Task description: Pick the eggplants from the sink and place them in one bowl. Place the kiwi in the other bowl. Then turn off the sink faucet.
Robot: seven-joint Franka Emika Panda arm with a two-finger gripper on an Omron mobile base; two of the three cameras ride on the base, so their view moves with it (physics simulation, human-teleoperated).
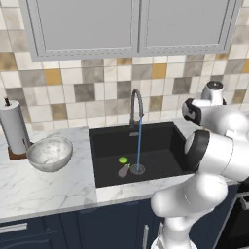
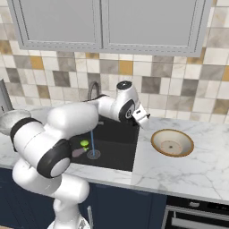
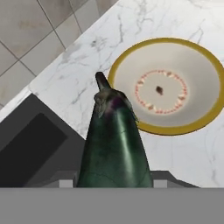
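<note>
- Dark eggplant [image 3: 114,144] fills the near part of the hand view, stem end pointing away, clamped between the two fingertips, whose small grey tips [image 3: 65,183] show at either side of its base.
- Gripper [image 2: 142,117] hangs over the counter [image 2: 197,174] just right of the sink [image 2: 117,147], between the basin's edge and the tan bowl [image 2: 172,143].
- From the hand view the tan bowl [image 3: 170,85] lies just beyond the eggplant's stem, upright and with nothing in it.
- Sink [image 1: 160,146] holds the kiwi [image 1: 123,160] and, touching or just beside it on the near side, the mauve eggplant [image 1: 124,170]; both lie left of the drain [image 1: 138,169].
- Faucet [image 1: 136,108] stands at the far rim of the sink, a thin blue stream [image 1: 139,143] falling from its spout to the drain.
- Grey bowl [image 1: 49,153] sits on the counter left of the sink, upright, near a paper towel roll [image 1: 13,127].
- Arm [image 2: 76,120] reaches from the near left across the sink.
</note>
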